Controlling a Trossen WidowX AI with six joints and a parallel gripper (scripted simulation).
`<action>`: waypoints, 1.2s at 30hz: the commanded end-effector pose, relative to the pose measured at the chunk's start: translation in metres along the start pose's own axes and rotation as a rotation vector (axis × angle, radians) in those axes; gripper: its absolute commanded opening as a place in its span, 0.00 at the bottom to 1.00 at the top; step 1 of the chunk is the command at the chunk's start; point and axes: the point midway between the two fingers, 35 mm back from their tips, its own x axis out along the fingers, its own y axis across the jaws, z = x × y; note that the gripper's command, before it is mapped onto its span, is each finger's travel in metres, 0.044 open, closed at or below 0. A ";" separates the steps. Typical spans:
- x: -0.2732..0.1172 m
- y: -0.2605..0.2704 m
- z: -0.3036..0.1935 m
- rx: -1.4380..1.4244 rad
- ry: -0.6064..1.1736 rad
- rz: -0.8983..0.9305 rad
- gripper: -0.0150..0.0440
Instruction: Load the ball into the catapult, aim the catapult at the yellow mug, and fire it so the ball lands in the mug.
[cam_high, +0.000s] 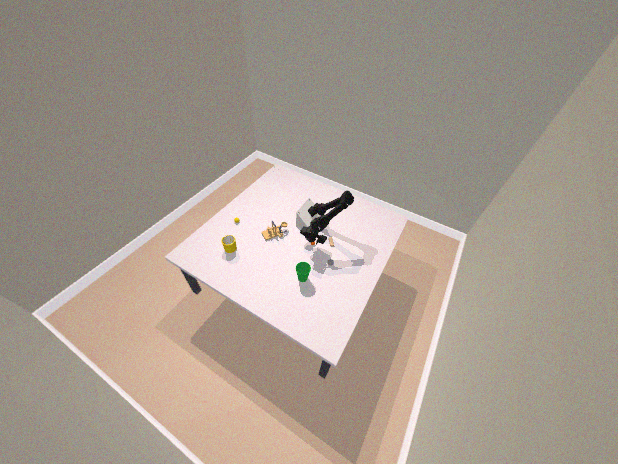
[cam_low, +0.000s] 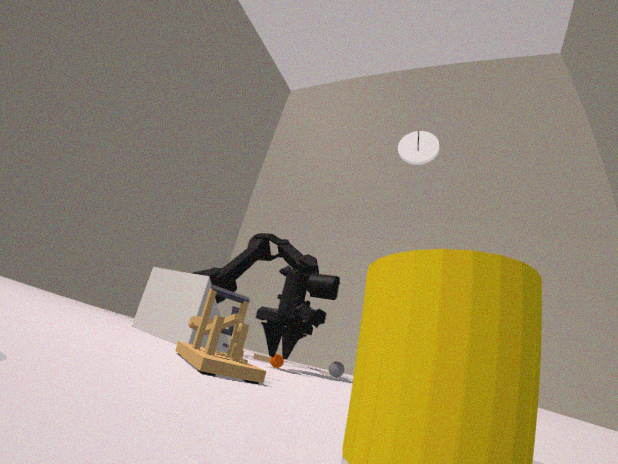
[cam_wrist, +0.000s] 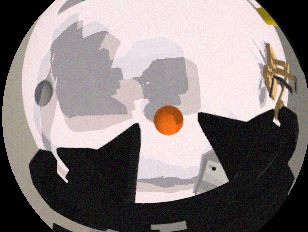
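Note:
An orange ball (cam_high: 313, 243) (cam_low: 276, 361) (cam_wrist: 168, 120) lies on the table. My gripper (cam_low: 279, 356) (cam_wrist: 169, 121) points down, its fingers apart. The tips are close above the ball, which shows between them in the wrist view; they do not hold it. The wooden catapult (cam_high: 274, 232) (cam_low: 227, 367) (cam_wrist: 272, 65) stands on the table between the ball and the yellow mug (cam_high: 229, 245) (cam_low: 445, 360) (cam_wrist: 267, 16). The mug stands upright near the table's left corner in the top view. The catapult's small parts are too small to read clearly.
A grey ball (cam_high: 330, 262) (cam_low: 336, 369) (cam_wrist: 43, 93) and a small wooden block (cam_high: 331, 242) lie near the gripper. A green cup (cam_high: 303, 271) stands toward the front edge. A yellow ball (cam_high: 237, 220) lies behind the mug. A pale box (cam_high: 306, 215) (cam_low: 172, 302) stands beside the arm.

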 end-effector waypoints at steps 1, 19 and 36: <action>0.006 0.000 -0.001 0.006 0.001 0.002 0.76; 0.015 0.000 -0.002 0.006 0.001 0.004 0.44; -0.057 -0.007 0.010 0.008 0.000 -0.019 0.25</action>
